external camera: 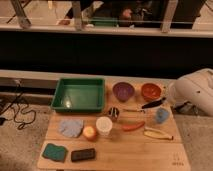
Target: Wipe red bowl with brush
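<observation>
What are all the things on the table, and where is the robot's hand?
red bowl: 1, orange-red, back right
purple bowl: 1, purple, left of red bowl
brush: 1, black, in front of red bowl
tray: 1, green, back left
carrot: 1, orange, middle
cup: 1, white, middle
cloth: 1, pale blue, left
sponge: 1, teal, front left
gripper: 1, white arm, right edge, by brush end
</observation>
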`<state>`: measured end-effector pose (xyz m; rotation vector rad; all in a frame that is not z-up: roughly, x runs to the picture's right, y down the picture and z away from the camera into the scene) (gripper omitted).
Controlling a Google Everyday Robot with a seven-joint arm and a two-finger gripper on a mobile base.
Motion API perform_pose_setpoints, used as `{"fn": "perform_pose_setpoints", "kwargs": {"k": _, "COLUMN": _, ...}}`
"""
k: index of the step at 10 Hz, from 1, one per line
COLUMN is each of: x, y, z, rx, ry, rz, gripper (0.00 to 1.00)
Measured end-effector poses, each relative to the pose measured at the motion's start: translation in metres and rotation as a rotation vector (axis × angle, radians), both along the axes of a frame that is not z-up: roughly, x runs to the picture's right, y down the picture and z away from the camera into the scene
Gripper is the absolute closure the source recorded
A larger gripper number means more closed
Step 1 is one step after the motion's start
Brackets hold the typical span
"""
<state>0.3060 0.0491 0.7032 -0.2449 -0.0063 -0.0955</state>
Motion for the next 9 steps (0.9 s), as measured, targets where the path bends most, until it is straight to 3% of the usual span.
{"fn": "perform_pose_setpoints", "kwargs": {"k": 4, "x": -0.002, "y": 0.036, "z": -0.033, "rx": -0.01, "ry": 0.011, "rz": -0.021, "gripper": 1.0}}
{"fn": "perform_pose_setpoints", "kwargs": {"k": 9, "x": -0.02, "y": 0.066, "z": -0.05, "rx": -0.062, "ry": -0.01, "rz": -0.078, "gripper": 1.0}}
